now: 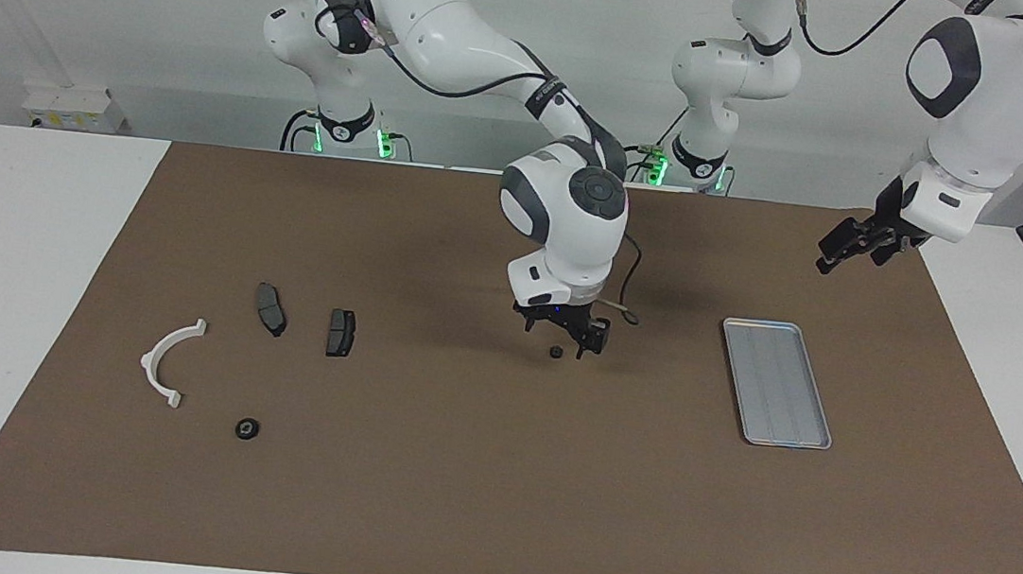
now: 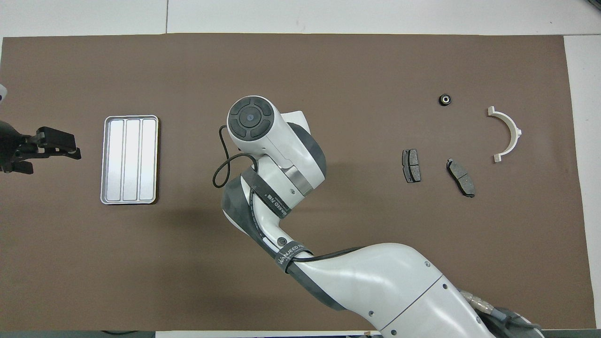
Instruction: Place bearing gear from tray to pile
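Small dark gear (image 1: 555, 352) lies on the brown mat (image 1: 488, 513) at mid-table, directly under the right gripper (image 1: 563, 342); fingers spread apart, one each side of it, tips low over the mat. Contact with the gear: cannot tell. Overhead view hides this gear and the gripper under the right arm's wrist; only the facing view shows them.

Tray (image 1: 776, 382) sits toward the left arm's end, well apart from the gear, nothing in it.

Pile toward the right arm's end: two dark brake pads (image 1: 272, 308) (image 1: 340, 333), white half-ring bracket (image 1: 170, 361), and a second small gear (image 1: 247, 428), farther from the robots than the pads.

Left gripper (image 1: 843, 249) waits, raised over the mat's edge beside the tray; fingers open.

Open mat between the gripper and the pile.
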Controlling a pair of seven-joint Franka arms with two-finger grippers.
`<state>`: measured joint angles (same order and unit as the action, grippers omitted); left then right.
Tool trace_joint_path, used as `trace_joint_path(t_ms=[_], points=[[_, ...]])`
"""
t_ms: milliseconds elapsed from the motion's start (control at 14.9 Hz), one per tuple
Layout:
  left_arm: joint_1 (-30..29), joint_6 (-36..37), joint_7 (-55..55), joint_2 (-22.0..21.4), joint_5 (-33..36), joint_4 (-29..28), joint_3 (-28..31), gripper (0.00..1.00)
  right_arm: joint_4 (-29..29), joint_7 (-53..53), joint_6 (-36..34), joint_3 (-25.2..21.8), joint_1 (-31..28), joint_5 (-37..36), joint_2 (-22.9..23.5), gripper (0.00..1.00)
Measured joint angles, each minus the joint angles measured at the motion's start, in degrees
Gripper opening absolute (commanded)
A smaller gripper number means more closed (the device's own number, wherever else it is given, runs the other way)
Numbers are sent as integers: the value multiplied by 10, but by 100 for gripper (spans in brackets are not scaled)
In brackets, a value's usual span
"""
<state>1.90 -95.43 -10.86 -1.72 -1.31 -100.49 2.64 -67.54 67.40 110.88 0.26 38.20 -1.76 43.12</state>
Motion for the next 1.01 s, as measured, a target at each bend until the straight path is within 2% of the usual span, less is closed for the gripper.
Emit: trace_joint_path(t_ms=[604,939,1006], points=[[0,19,19,2,13,20,-13,100,-4,0,29,0,5,0,29,100],[0,45,19,4,13,39,-15,100,-27,0,41,0,5,11,31,94],[0,52,19,4,13,46,-15,100,-33,0,49,0,5,12,31,88]])
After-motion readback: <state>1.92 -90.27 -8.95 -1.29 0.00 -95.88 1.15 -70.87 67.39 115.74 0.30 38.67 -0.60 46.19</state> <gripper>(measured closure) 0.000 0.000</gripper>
